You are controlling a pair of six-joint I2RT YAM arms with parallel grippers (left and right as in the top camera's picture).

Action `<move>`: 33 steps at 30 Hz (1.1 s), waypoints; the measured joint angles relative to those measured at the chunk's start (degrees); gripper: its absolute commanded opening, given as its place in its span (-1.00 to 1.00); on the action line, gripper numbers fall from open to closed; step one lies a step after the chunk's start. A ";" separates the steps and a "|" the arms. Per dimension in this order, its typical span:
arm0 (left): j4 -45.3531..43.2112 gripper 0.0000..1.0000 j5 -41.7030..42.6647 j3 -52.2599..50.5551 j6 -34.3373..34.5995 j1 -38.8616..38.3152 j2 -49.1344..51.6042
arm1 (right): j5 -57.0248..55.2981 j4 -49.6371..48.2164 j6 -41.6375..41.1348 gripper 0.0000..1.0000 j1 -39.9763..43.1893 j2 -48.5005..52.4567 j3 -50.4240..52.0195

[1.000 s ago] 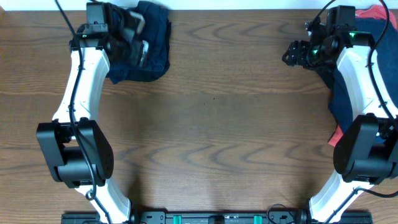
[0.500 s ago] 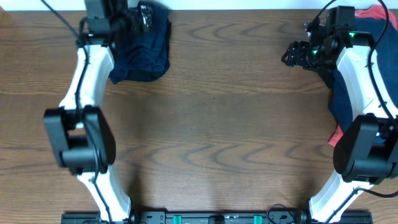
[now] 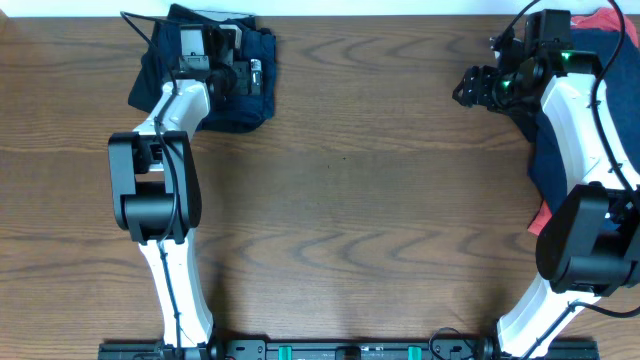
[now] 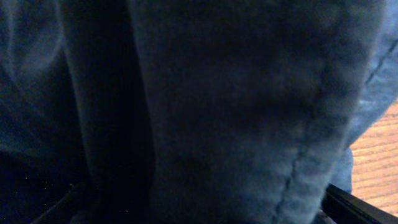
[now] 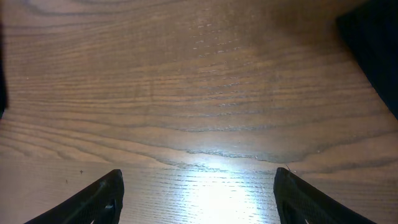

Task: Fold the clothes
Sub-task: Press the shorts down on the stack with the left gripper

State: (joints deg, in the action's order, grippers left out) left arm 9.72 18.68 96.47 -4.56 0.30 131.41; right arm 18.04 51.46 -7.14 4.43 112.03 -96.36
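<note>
A navy garment (image 3: pixel 225 108) lies bunched at the table's far left corner. My left gripper (image 3: pixel 250 75) is down on it. In the left wrist view the navy fabric (image 4: pixel 217 93) fills the frame, and the gripper (image 4: pixel 199 211) stands with jaws wide apart and cloth bulging between them. Only a fingertip (image 4: pixel 357 208) shows at the lower right. My right gripper (image 3: pixel 467 88) hovers at the far right, open and empty over bare wood (image 5: pixel 198 199). It is just left of a pile of clothes (image 3: pixel 560 150), navy with a coral-red piece (image 3: pixel 608 20).
The wooden table (image 3: pixel 350 200) runs between the two arms. The pile's dark edge shows at the top right of the right wrist view (image 5: pixel 373 50). Coral-red fabric (image 3: pixel 541 217) also peeks out by the right arm's base.
My left arm has swung and its gripper has come from the table's far edge down onto the navy garment. More of the garment now shows left of the arm. The right arm has not moved.
</note>
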 measured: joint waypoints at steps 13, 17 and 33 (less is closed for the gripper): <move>0.44 0.96 -9.16 -0.44 -3.04 -0.48 -20.11 | 0.00 -1.49 0.33 0.50 0.00 0.00 0.00; 0.09 0.96 -14.93 0.55 -3.19 -0.13 -23.06 | 0.00 -2.60 0.39 0.50 0.00 0.00 0.00; 3.65 0.96 -19.10 -0.48 -3.19 5.01 -4.66 | 0.00 -2.93 0.39 0.51 0.00 0.00 0.00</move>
State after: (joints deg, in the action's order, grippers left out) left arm 13.37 -0.43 95.98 -7.75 5.30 126.76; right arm 18.04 48.53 -6.74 4.43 112.03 -96.36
